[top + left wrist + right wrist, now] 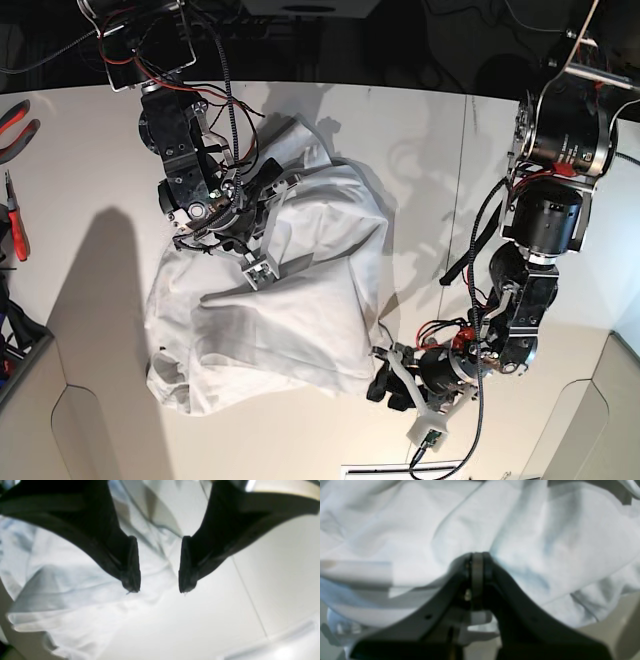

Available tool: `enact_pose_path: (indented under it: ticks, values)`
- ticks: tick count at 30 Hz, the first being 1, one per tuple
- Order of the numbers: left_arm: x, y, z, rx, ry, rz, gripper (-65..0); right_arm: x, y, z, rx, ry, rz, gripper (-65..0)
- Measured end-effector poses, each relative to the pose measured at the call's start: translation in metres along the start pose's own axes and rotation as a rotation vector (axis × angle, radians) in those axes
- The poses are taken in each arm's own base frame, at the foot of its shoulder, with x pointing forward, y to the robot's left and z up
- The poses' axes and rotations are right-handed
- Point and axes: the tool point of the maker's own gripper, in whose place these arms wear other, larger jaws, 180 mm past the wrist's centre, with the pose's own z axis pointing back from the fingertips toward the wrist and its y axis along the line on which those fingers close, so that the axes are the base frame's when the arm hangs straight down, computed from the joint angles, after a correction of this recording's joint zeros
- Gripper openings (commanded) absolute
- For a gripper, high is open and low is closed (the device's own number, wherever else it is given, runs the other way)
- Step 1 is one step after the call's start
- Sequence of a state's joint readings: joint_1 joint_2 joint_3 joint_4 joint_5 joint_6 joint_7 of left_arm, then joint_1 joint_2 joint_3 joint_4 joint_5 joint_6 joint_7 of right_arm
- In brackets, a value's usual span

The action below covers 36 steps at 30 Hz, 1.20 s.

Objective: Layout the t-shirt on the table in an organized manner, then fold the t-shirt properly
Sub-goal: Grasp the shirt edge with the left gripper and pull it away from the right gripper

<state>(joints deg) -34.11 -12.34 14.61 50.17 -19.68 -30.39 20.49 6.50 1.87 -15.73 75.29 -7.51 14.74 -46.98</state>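
While the t-shirt [270,300] is lying crumpled on the surface [90,150], the right fingers [477,562] are pinching it and the left fingers [132,565] are hanging wide, needing a fresh hem grasp for spreading

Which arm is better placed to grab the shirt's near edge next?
Probably the left: its gripper hangs open right beside the t-shirt edge, holding nothing. The right gripper is already shut on the cloth farther back.
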Motion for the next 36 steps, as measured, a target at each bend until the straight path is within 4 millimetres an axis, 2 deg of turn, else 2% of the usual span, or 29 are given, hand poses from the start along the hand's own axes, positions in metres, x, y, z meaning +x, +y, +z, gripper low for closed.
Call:
enact_pose_path:
  ticks: [3,6,13,15,18,24,30,31,32,33,34,36]
  values:
    - [-0.019,0.007,-0.009,-0.001,0.011,0.138,-36.2,0.0,0.0,0.0,0.0,0.0,0.0,-65.0]
    - [-0.036,0.004,-0.011,-0.02,0.036,0.21,-36.2,0.0,0.0,0.0,0.0,0.0,0.0,-65.0]
    - [-0.028,-0.029,-0.026,-0.087,0.016,0.237,-38.2,0.0,0.0,0.0,0.0,0.0,0.0,-65.0]
    - [-0.027,-0.034,-0.028,-0.099,0.018,0.239,-46.1,0.0,0.0,0.0,0.0,0.0,0.0,-65.0]
    - [-0.028,-0.033,-0.027,-0.096,0.021,0.24,-65.0,0.0,0.0,0.0,-0.001,0.001,0.0,-65.0]
    - [-0.03,-0.027,-0.025,-0.088,0.031,0.237,-65.0,0.0,0.0,0.0,0.0,0.0,0.0,-65.0]
    - [-0.039,-0.001,-0.012,-0.039,0.059,0.213,-65.0,0.0,0.0,0.0,-0.001,0.0,0.0,-65.0]
    - [-0.041,0.001,-0.011,-0.033,0.065,0.195,-56.4,0.0,0.0,0.0,-0.001,0.0,0.0,-65.0]
    - [-0.041,0.002,-0.012,-0.029,0.064,0.177,-45.1,0.0,0.0,0.0,-0.001,0.0,0.0,-65.0]
    - [-0.04,0.001,-0.012,-0.028,0.059,0.165,-37.2,0.0,0.0,0.0,-0.001,0.0,0.0,-65.0]
    - [-0.038,-0.002,-0.014,-0.033,0.054,0.165,-34.0,0.0,0.0,0.0,-0.001,0.0,0.0,-65.0]
    - [-0.037,-0.002,-0.016,-0.019,0.05,0.174,-33.6,0.0,0.0,0.0,-0.001,-0.001,0.0,-65.0]
